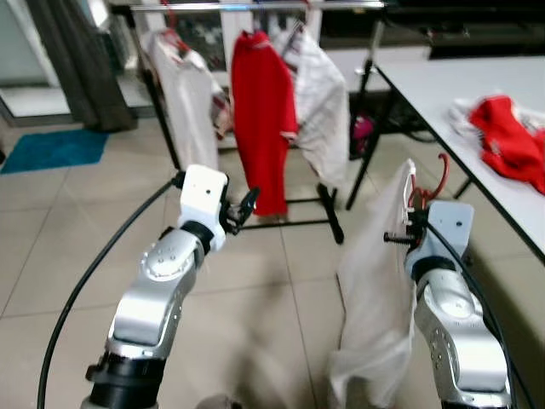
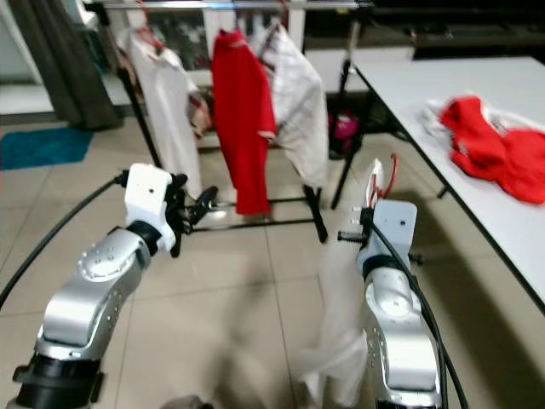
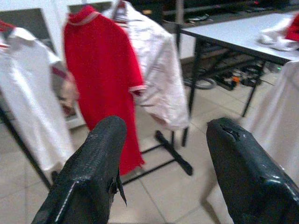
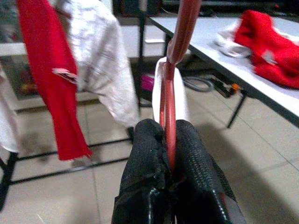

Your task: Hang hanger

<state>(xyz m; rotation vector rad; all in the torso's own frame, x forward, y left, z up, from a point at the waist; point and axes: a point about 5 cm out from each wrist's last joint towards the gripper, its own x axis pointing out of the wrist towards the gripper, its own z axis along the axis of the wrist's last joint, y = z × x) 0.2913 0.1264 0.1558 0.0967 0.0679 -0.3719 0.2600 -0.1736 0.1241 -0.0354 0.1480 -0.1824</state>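
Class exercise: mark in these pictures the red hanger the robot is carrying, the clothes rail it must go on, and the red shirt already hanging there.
red hanger (image 4: 170, 100), right wrist view, on its neck just above the shut right tool.
clothes rail (image 1: 255, 6), left eye view, on the top bar.
red shirt (image 1: 262, 119), left eye view, on its chest.

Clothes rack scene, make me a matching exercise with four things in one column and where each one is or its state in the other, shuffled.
Things:
1. red shirt
2. red hanger
3. left gripper
4. red garment

Places or states:
A. lying on the white table
B. open, holding nothing
C. hanging on the rack
D. pinched in the right gripper, a white garment hanging from it

Pairs: 1-C, 2-D, 3-B, 4-A
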